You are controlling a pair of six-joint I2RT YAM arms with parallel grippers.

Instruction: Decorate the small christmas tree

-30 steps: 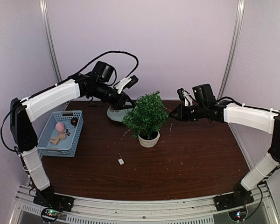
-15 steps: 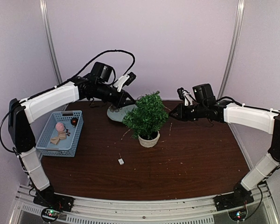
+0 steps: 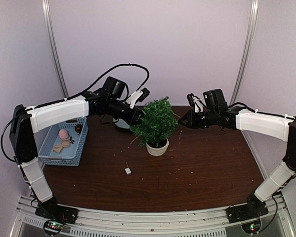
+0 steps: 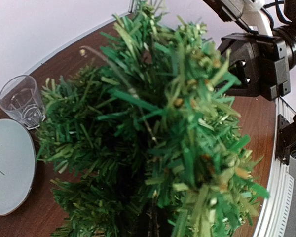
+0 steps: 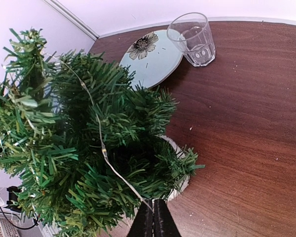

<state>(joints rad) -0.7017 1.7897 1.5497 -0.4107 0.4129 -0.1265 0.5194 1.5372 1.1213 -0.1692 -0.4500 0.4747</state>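
The small christmas tree point(image 3: 155, 123) stands in its off-white pot point(image 3: 158, 147) mid-tabletop point(image 3: 207, 168), between the two arms. A thin pale wire point(image 5: 101, 143) lies across its branches, one end pinched by the right fingers point(image 5: 146, 220), which are pressed together on it. The left fingers point(image 3: 138, 117) are closed against the tree's left side, and foliage hides whether they hold anything. Behind the tree sit a flower-patterned plate point(image 5: 158, 61) and, just beside it, a clear glass cup point(image 5: 192, 38). A blue basket point(image 3: 60, 161) holding small ornaments is at far left. A small white piece point(image 3: 128, 171) lies in front.
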